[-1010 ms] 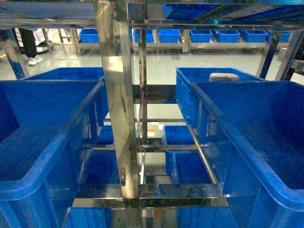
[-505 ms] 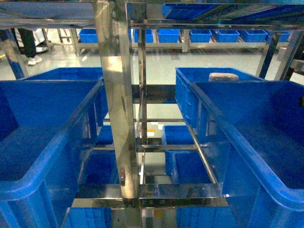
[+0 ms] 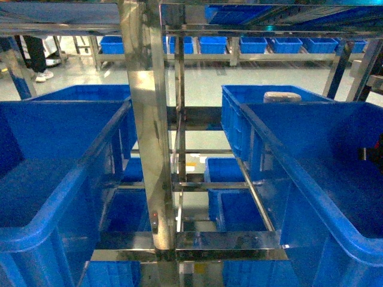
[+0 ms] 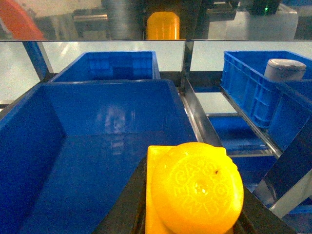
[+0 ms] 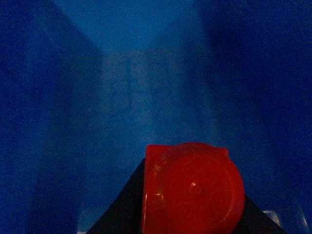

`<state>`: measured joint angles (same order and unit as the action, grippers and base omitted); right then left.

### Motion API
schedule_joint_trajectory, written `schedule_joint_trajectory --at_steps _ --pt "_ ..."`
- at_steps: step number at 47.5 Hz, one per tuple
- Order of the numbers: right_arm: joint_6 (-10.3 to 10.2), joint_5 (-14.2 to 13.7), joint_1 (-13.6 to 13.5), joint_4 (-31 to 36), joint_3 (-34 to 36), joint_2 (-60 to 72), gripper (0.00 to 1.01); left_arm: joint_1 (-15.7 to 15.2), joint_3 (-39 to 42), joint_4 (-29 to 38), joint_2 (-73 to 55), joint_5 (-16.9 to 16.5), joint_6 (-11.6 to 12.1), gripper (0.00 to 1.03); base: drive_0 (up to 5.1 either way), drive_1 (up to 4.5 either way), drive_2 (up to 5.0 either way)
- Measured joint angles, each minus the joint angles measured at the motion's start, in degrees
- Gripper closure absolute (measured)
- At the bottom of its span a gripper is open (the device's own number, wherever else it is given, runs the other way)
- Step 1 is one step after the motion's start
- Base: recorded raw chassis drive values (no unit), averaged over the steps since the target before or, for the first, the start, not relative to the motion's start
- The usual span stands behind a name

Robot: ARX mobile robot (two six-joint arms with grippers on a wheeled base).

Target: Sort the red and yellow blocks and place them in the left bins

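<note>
Up close, the left wrist view showed the left gripper (image 4: 195, 214) clamped on the yellow block (image 4: 192, 187), its round embossed stud facing the camera and the dark fingers flanking it on both sides. That block hung above the open mouth of a large blue crate (image 4: 105, 84), with a second crate (image 4: 106, 53) just behind it and a metal rack rail (image 4: 197, 122) running along the right. Further right sat another blue bin (image 4: 246, 87) holding a pale rounded object (image 4: 285, 69) (what it was could not be made out).

The right wrist view showed the right gripper (image 5: 192, 214) clenched on the red block (image 5: 192, 192), stud toward the lens, deep inside a blue crate whose dim walls (image 5: 58, 122) filled the whole picture.

From the head camera, the near left crate (image 3: 60, 173) and the near right crate (image 3: 311, 155) stood either side of a shiny steel upright (image 3: 146, 119). Only a dark sliver of the right arm (image 3: 372, 152) showed at the right edge, within the right crate; just a bit of the red block was visible there.
</note>
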<state>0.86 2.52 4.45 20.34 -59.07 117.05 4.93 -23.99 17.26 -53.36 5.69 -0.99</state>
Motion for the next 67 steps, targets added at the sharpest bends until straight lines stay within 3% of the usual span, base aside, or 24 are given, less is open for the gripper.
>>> schedule_joint_trajectory --at_steps 8,17,27,42,57,67 --pt "-0.2 -0.6 -0.1 0.7 0.2 0.0 0.71 0.0 0.0 0.0 0.0 0.0 0.0 0.77 0.0 0.00 0.0" --pt "-1.1 -1.6 -0.4 2.4 0.5 0.0 0.34 0.0 0.0 0.0 0.0 0.0 0.0 0.77 0.0 0.00 0.0" --pt "-1.6 -2.2 -0.7 6.6 2.6 -0.5 0.01 0.0 0.0 0.0 0.0 0.0 0.0 0.77 0.0 0.00 0.0" --pt "-0.9 -3.0 -0.9 14.1 11.7 -8.3 0.03 0.0 0.0 0.0 0.0 0.0 0.0 0.77 0.0 0.00 0.0" --pt "0.0 -1.0 1.6 18.2 25.0 -21.4 0.03 0.0 0.0 0.0 0.0 0.0 0.0 0.77 0.0 0.00 0.0" --pt "0.3 0.2 1.6 13.8 33.7 -37.8 0.03 0.0 0.0 0.0 0.0 0.0 0.0 0.77 0.0 0.00 0.0"
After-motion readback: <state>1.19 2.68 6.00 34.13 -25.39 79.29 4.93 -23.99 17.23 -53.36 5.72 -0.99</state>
